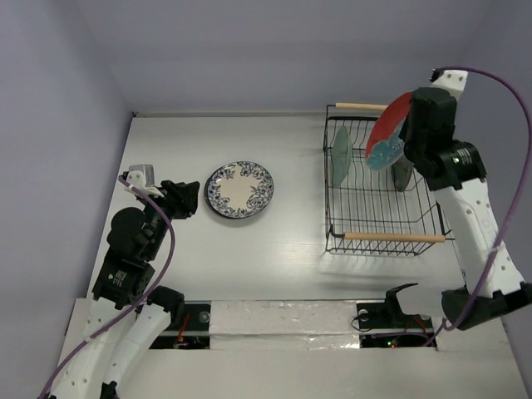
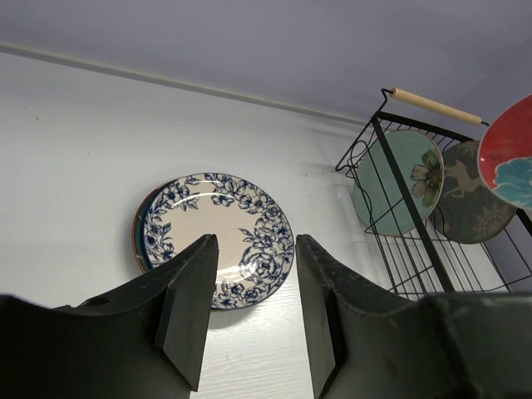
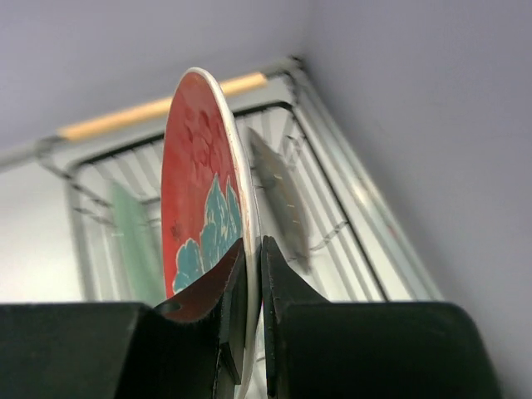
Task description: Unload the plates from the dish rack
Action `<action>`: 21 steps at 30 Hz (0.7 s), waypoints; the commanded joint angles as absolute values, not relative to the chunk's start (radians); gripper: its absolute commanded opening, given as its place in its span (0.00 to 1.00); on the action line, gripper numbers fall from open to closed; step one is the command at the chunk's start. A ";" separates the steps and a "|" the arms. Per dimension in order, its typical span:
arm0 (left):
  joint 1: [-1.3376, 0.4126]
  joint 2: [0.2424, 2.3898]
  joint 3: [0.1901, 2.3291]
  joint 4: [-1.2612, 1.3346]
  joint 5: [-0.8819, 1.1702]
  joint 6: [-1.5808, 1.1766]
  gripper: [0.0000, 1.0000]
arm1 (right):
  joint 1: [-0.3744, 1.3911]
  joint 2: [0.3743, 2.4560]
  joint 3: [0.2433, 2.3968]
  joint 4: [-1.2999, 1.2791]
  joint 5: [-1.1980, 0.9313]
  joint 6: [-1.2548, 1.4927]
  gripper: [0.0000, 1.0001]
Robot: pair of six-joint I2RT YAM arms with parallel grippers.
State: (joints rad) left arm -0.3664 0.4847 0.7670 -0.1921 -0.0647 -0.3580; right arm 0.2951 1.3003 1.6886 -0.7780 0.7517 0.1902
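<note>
White table (image 1: 291, 266): your right gripper (image 3: 252, 249) pinches the red plate (image 3: 195, 166) above the rack (image 1: 366, 199). Carry it toward nine o'clock onto the floral plate (image 1: 239, 189); your left gripper (image 2: 253, 274) stands spread, empty.

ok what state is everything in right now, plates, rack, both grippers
red plate: on edge, raised above the rack, gripped at its rim
mint green plate: standing in the rack
dark plate: standing in the rack
blue floral plate: flat, stacked on a bottom plate
dish rack: on the table, holds two plates
left gripper: open, empty
right gripper: shut on red plate
</note>
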 commanded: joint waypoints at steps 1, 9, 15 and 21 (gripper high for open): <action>-0.364 0.480 0.764 -0.160 -0.060 -0.360 0.39 | 0.299 1.198 1.772 -0.583 0.580 0.308 0.00; -0.364 0.480 0.764 -0.161 -0.063 -0.362 0.39 | 0.330 1.163 1.602 -0.283 0.084 0.569 0.00; -0.364 0.477 0.764 -0.158 -0.063 -0.360 0.39 | 0.498 1.281 1.510 -0.044 -0.029 0.696 0.00; -0.364 0.476 0.765 -0.161 -0.072 -0.360 0.39 | 0.620 1.498 1.528 0.080 -0.006 0.782 0.00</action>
